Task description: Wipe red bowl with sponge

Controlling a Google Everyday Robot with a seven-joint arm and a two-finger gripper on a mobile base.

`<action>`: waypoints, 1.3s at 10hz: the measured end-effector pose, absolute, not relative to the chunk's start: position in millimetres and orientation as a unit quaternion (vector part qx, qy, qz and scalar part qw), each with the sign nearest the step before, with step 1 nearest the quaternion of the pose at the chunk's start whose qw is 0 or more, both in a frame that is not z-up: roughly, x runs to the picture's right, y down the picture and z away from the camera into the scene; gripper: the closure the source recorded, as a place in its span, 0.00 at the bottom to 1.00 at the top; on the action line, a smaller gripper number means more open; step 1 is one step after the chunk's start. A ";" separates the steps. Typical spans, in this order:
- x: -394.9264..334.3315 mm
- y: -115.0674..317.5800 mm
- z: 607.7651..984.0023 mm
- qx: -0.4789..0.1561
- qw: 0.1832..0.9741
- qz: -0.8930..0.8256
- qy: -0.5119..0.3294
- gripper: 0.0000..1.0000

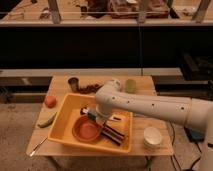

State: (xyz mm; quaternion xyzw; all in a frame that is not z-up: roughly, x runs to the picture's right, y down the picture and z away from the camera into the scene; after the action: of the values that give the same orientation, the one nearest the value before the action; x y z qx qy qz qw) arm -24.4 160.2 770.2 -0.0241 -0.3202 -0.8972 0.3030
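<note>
The red bowl [86, 130] sits in the front left of a yellow tub [70, 107] on the wooden table. My gripper [91, 114] reaches down from the white arm [145, 107] that comes in from the right. It hangs just above the bowl's far right rim. A small blue-green sponge [93, 117] shows at the gripper's tip, and the gripper is shut on it. The fingers themselves are mostly hidden by the wrist.
A dark striped oblong object [115, 133] lies in the tub right of the bowl. On the table are an orange-red fruit [50, 101], a green vegetable [46, 120], a utensil [37, 146], a metal cup [73, 83], a green cup [130, 85] and a white bowl [152, 136].
</note>
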 end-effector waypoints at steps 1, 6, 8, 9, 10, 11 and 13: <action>-31.0 153.1 772.6 -0.021 0.299 -0.899 -0.318 1.00; -71.3 141.4 782.6 0.001 0.273 -0.906 -0.323 1.00; -85.5 146.4 778.8 0.013 0.259 -0.909 -0.327 1.00; -88.2 148.6 776.5 0.017 0.255 -0.909 -0.328 1.00; -90.9 150.6 774.3 0.020 0.251 -0.910 -0.329 1.00; -97.3 153.7 771.7 0.025 0.243 -0.912 -0.331 1.00; -112.2 161.2 767.8 0.034 0.229 -0.913 -0.337 1.00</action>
State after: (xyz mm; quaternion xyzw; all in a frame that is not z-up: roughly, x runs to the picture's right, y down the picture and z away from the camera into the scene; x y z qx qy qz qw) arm -112.2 161.2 767.8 0.0339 -0.3368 -0.9128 0.2287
